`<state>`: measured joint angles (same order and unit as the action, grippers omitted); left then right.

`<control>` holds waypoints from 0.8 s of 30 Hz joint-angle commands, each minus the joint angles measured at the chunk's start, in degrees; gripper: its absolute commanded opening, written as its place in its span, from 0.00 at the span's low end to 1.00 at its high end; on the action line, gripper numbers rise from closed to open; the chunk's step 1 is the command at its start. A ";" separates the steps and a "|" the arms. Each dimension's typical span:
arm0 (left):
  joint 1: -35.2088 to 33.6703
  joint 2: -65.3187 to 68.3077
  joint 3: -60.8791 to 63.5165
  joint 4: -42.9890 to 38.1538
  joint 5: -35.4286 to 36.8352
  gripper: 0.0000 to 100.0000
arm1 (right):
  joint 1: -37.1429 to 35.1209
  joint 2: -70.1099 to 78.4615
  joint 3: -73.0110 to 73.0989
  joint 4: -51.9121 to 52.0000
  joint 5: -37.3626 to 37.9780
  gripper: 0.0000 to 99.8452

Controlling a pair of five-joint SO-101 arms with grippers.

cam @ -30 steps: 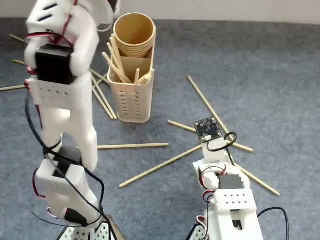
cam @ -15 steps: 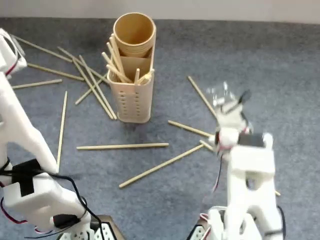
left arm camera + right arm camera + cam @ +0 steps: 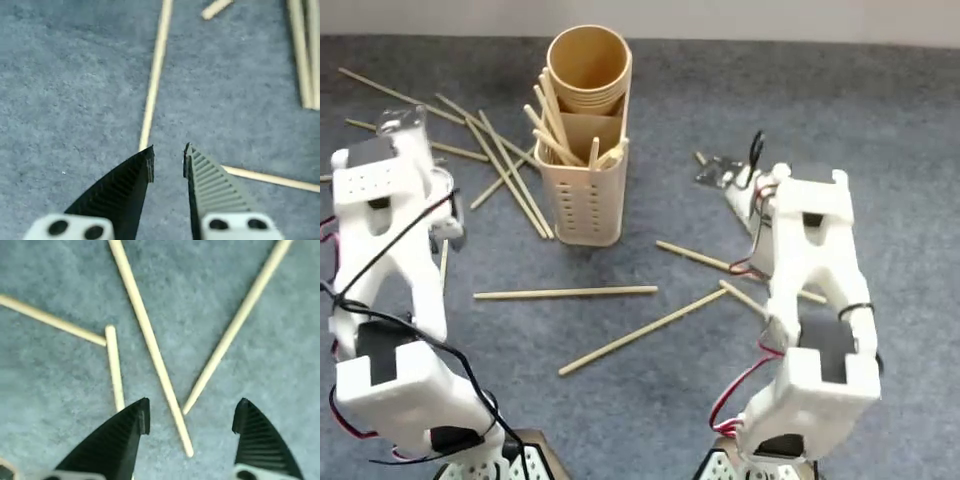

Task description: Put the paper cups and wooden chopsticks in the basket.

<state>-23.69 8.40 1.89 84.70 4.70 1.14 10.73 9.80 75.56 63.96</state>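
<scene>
While both white arms lean out over the grey carpet [image 3: 890, 130], the left gripper [image 3: 168, 162] hangs over it with its black jaws a narrow gap apart and nothing between them; the near end of a pale wooden chopstick [image 3: 155, 75] lies just past the tips. The right gripper [image 3: 192, 415] is spread wide over another loose stick [image 3: 150, 350], whose end lies in the gap between its jaws, gripped by neither. Farther out, two long chopsticks [image 3: 565, 293] lie flat on the carpet between the arms. Beyond them the cream perforated plastic basket [image 3: 582, 205] stands upright, with several leaning chopsticks [image 3: 552, 130] in its near compartment and a stack of tan paper cups [image 3: 588, 65] in the far one. More scattered sticks [image 3: 485, 145] lie on the carpet on the left arm's side of the basket.
</scene>
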 commanded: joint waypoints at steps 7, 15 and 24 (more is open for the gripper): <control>-2.24 -0.57 0.57 -2.46 -0.53 0.13 | -4.09 11.82 -2.33 -7.43 7.65 0.28; -2.15 -0.57 0.57 -2.46 -0.53 0.13 | -4.18 15.43 -2.42 -7.60 7.21 0.21; -2.15 -0.57 0.57 -2.20 -0.53 0.13 | -3.12 16.13 -4.09 -12.00 -2.64 0.00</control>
<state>-25.27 8.40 2.77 82.51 4.70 -2.02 26.81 6.81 66.77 66.95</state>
